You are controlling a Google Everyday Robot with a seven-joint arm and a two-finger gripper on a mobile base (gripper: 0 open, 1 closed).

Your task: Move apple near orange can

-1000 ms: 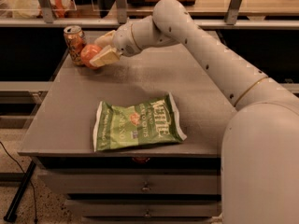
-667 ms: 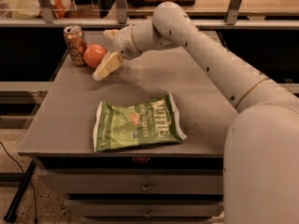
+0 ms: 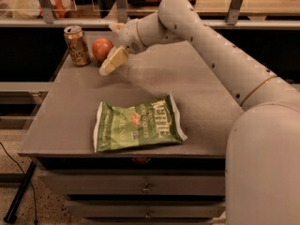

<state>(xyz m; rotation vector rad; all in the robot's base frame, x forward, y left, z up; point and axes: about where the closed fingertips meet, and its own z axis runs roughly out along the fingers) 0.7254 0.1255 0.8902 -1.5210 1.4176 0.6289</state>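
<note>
Camera view is showing the gripper (image 3: 114,47) hanging open at the far left of the table (image 3: 197,88), its fingers spread wide and holding nothing. A second ago those fingers were already open close to the apple (image 3: 101,49) as it rested on the table; now the apple is sitting on the table by itself, just to the right of the orange can (image 3: 77,45). The two are standing so close that it is hard to say whether they are touching or keeping a thin gap. The lower finger (image 3: 112,62) is slanting down in front of the apple's right side, and the upper finger is showing pale behind it, so the gripper is backing away only slightly and is remaining very near the fruit. The can is standing upright where it was, undisturbed by the drop-off. The green chip bag (image 3: 138,123) is lying flat nearer the front edge, well apart from all this. Judging from how things are lying, the apple is already resting near the can, so the placing appears to be done, and what is left is drawing the arm (image 3: 211,46) clear without nudging the apple and sending it rolling.
</note>
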